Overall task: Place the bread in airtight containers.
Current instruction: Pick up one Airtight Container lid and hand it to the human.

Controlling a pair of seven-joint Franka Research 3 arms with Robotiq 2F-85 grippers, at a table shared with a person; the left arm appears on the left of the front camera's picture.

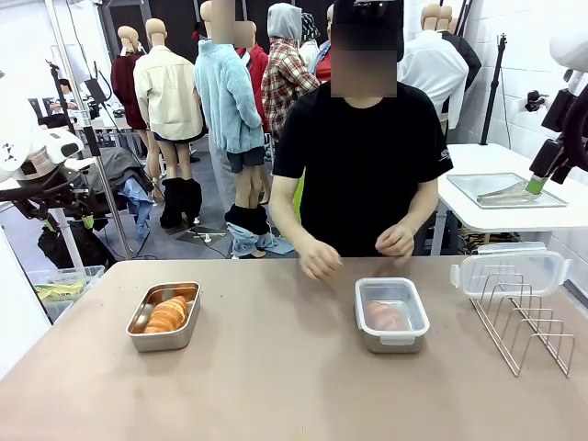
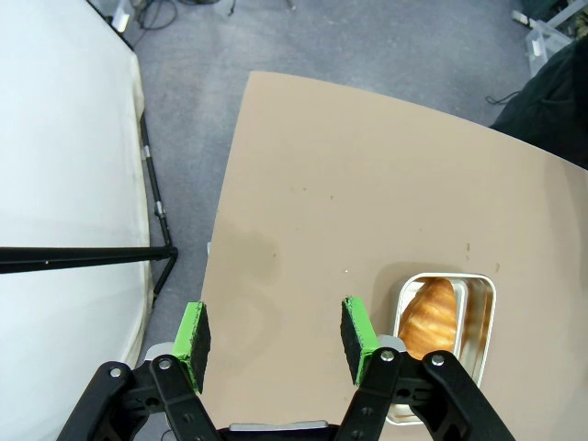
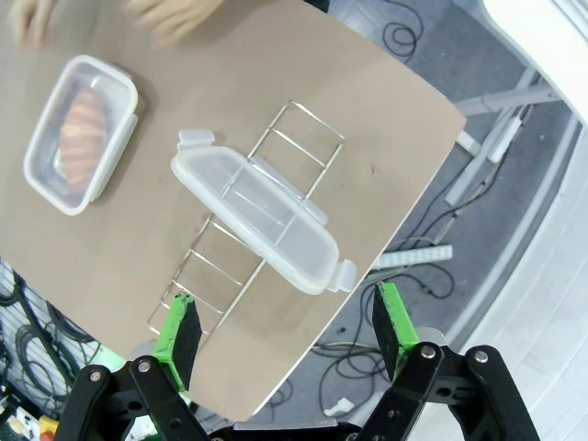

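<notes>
An open steel container (image 1: 163, 317) at the table's left holds a golden bread roll (image 1: 167, 315). In the left wrist view that container (image 2: 481, 317) and its roll (image 2: 430, 318) lie below and to the right of my left gripper (image 2: 274, 340), which hangs open and empty high over the table. A second container (image 1: 392, 315) right of centre has a clear lid snapped on, with bread (image 1: 386, 315) inside; it also shows in the right wrist view (image 3: 81, 133). A spare clear lid (image 1: 510, 273) (image 3: 262, 220) rests on the wire rack. My right gripper (image 3: 283, 329) (image 1: 536, 186) is open and empty, high above that rack.
The wire rack (image 1: 531, 328) stands at the table's right edge. The person's hands (image 1: 319, 257) hover near the far edge behind the lidded container. A large flat steel tray (image 1: 505, 189) lies on a white side table at the right. My left arm (image 1: 37, 152) is raised off the table's left.
</notes>
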